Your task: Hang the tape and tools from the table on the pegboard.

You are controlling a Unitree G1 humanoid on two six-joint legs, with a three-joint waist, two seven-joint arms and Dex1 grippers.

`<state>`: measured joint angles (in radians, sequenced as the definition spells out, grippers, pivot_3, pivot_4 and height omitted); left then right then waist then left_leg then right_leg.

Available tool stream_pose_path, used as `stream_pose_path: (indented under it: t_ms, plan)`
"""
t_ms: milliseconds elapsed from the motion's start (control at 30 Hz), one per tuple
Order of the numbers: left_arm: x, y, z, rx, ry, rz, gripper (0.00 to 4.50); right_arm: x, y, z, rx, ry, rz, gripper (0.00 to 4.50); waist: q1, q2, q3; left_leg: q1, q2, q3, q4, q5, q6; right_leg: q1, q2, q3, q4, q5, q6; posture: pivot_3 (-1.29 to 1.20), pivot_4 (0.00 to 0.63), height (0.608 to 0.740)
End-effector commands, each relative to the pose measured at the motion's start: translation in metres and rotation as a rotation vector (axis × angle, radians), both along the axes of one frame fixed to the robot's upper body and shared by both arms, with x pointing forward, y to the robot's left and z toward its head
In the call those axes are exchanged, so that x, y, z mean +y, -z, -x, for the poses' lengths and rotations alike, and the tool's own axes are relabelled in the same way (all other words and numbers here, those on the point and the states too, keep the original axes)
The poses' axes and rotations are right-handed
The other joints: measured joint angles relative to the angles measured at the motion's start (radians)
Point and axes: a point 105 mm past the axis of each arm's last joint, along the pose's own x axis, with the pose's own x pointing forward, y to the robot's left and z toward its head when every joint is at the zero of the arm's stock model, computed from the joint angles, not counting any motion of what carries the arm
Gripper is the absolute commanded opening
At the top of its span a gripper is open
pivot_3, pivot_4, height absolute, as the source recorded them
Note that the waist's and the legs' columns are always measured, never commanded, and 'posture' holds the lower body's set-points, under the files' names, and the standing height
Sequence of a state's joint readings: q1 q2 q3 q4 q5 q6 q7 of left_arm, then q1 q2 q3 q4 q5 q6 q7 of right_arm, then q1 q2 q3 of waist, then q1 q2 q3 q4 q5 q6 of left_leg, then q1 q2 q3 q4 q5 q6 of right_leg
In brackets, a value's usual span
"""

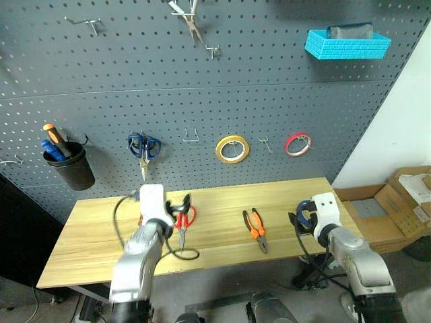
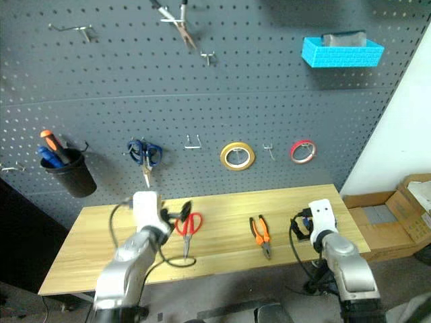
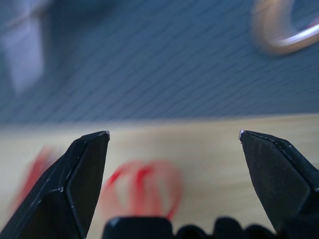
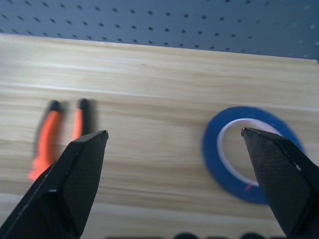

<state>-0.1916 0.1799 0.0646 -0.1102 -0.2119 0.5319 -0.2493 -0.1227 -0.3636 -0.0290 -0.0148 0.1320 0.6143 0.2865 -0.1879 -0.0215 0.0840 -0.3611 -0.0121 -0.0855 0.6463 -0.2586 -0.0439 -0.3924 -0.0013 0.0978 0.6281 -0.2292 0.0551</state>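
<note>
**Both jaws spread wide, nothing gripped**

Jaws wide apart on the left gripper point(image 3: 173, 134) and on the right gripper point(image 4: 174, 132), both empty over the table point(image 1: 222, 252), a pale wood-grain slab. The thin blue tape point(image 4: 251, 154), white-rimmed, lies flat near the right edge. Orange-and-black pliers point(image 1: 256, 230) sit right of the middle; red-handled scissors point(image 2: 187, 229) lie left of centre. Behind rises the dark grey perforated pegboard point(image 1: 269, 101), where a yellow roll point(image 1: 232, 149) and a red roll point(image 1: 297, 144) hang on hooks.
</note>
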Motion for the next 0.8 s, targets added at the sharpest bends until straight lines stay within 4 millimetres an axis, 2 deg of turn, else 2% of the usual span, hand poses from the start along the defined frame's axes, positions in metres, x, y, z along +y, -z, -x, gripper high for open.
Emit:
stream_pose_path:
  t_ms: [33, 100, 200, 400, 567, 800]
  plan:
    - [-0.055, -0.018, -0.011, -0.049, 0.35, 0.01, 4.49, -0.013, -0.007, -0.019, -0.02, -0.02, 0.005, 4.5, -0.005, -0.001, 0.005, 0.001, 0.0, 0.001, 0.0, 0.0, 0.0, 0.002, 0.0, 0.001, 0.0, 0.0, 0.0, -0.13, 0.074, 0.74]
    - [-0.075, -0.021, -0.012, -0.041, 0.492, 0.026, 4.49, -0.019, -0.003, -0.024, -0.001, -0.031, 0.015, 4.5, -0.007, 0.001, 0.007, 0.001, 0.0, 0.001, -0.002, -0.001, 0.001, 0.002, 0.0, 0.001, 0.0, 0.0, 0.001, -0.14, 0.088, 0.74]
    - [-0.106, -0.013, -0.005, 0.003, 0.725, -0.004, 4.49, -0.027, 0.004, -0.032, 0.037, -0.042, 0.016, 4.5, -0.009, 0.004, 0.016, -0.001, 0.003, 0.002, -0.003, -0.007, 0.011, 0.002, 0.004, 0.003, 0.0, -0.002, 0.005, -0.15, 0.11, 0.74]
    - [-0.131, -0.002, 0.009, 0.044, 1.007, -0.124, 4.49, -0.025, 0.015, -0.04, 0.097, -0.064, -0.031, 4.5, -0.005, 0.011, 0.055, -0.003, 0.006, 0.003, -0.003, -0.009, 0.015, -0.004, 0.008, 0.005, 0.002, -0.004, 0.004, -0.16, 0.161, 0.74]
    - [-0.135, 0.003, 0.004, 0.045, 1.052, -0.176, 4.49, -0.018, 0.027, -0.044, 0.14, -0.083, -0.057, 4.5, -0.001, 0.007, 0.088, -0.004, 0.004, 0.006, -0.001, -0.009, 0.015, -0.005, 0.006, 0.009, 0.002, -0.002, 0.007, -0.15, 0.204, 0.74]
    - [-0.144, -0.015, -0.003, 0.013, 1.049, -0.129, 4.49, -0.021, 0.046, -0.041, 0.21, -0.1, -0.024, 4.5, 0.004, 0.005, 0.113, -0.005, 0.004, 0.009, -0.001, -0.012, 0.018, -0.008, 0.006, 0.013, 0.003, -0.002, 0.007, -0.12, 0.23, 0.74]
